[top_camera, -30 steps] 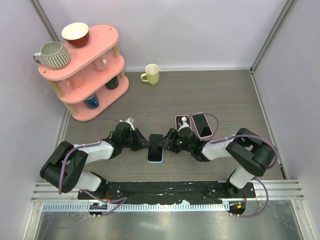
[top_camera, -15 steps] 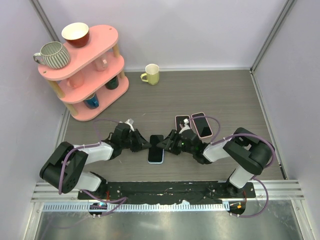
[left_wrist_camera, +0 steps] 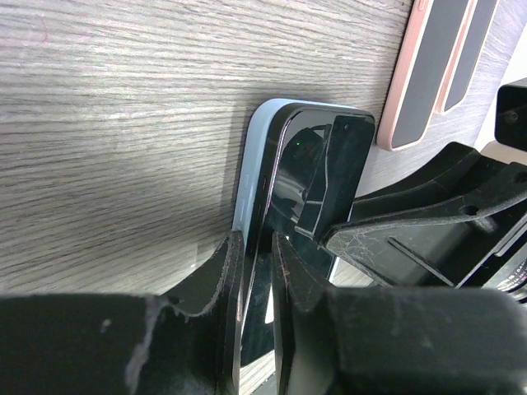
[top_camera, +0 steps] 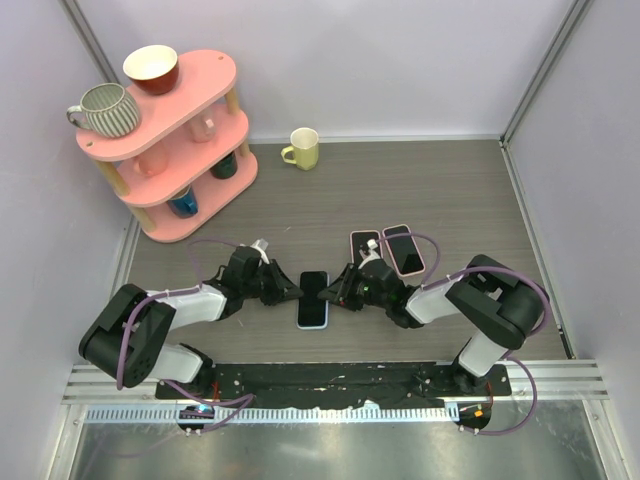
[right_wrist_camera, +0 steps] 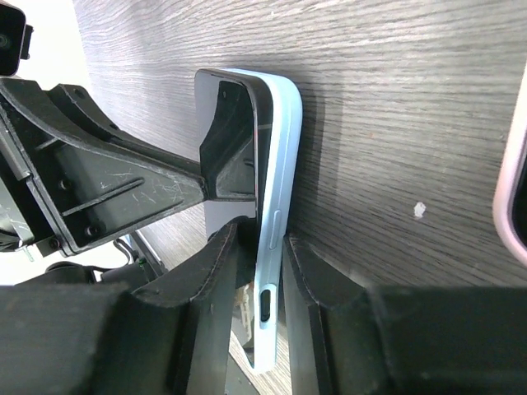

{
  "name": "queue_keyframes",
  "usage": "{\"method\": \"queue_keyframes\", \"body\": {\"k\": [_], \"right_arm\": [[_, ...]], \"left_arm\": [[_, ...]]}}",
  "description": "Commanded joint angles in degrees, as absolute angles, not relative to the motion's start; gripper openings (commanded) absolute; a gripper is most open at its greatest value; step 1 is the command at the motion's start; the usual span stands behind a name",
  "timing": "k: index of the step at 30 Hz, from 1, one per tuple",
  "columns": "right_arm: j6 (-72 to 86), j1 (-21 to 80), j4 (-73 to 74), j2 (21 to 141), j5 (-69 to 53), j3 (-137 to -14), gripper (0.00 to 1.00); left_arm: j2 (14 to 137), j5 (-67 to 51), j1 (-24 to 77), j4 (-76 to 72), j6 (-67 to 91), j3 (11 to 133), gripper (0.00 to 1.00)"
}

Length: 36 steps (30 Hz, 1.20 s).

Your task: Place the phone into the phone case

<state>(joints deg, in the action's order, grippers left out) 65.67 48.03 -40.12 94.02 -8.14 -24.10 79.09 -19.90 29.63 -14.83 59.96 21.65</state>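
We find the black phone (top_camera: 313,290) in its pale-blue plastic case (right_wrist_camera: 282,164) lying near-to-far — left gripper (left_wrist_camera: 255,251) clamped on the left edge, right gripper (right_wrist_camera: 262,243) on the right.

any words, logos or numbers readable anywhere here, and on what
None can be read.
phone: screen dark, no text.
case: plain light blue, no logo showing.
yellow mug and shelf: no lettering visible at this size.
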Motion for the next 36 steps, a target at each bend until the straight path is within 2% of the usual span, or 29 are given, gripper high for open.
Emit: {"method": "queue_keyframes", "body": {"k": [1,3,5,8,17,22,27,30,33,34,36], "right_arm": [[66.7,49.04,-55.17,94.57,-14.41,-26.81,0.28],[67.23,49.04,-56.86,95.36,-15.12,-26.72,0.3],[67.59,49.04,-57.48,96.06,-15.03,-26.46,0.39],[68.03,49.04,-58.8,96.94,-15.47,-26.28,0.4],[69.52,48.96,-64.94,98.61,-17.4,-25.05,0.25],[69.79,48.34,-67.15,98.88,-18.81,-24.17,0.11],[71.8,46.5,-72.85,98.35,-21.0,-21.62,0.02],[72.68,44.74,-77.51,97.21,-23.9,-20.39,0.01],[72.86,43.95,-81.81,95.8,-27.05,-20.04,0.01],[73.12,43.77,-84.44,95.63,-28.03,-20.04,0.01],[74.61,43.51,-87.7,95.71,-30.57,-20.13,0.01]], "left_arm": [[79.72,-25.14,31.64,-11.6,60.21,20.83,0.19],[79.63,-25.14,31.64,-11.69,60.29,20.83,0.19],[79.63,-25.05,31.64,-11.69,60.29,20.83,0.19],[79.63,-25.14,31.64,-11.69,60.21,20.66,0.19],[79.54,-25.31,31.64,-11.51,60.12,20.83,0.19],[78.75,-25.4,31.55,-9.94,59.77,21.79,0.19],[74.63,-24.35,31.2,-2.05,57.4,26.09,0.21],[68.57,-22.6,29.1,6.72,54.85,29.78,0.27],[61.19,-23.29,26.37,11.06,52.21,32.59,0.38],[59.26,-24.25,25.76,11.77,51.6,33.3,0.48],[54.86,-24.69,25.66,13.7,50.28,35.06,0.58]]}}
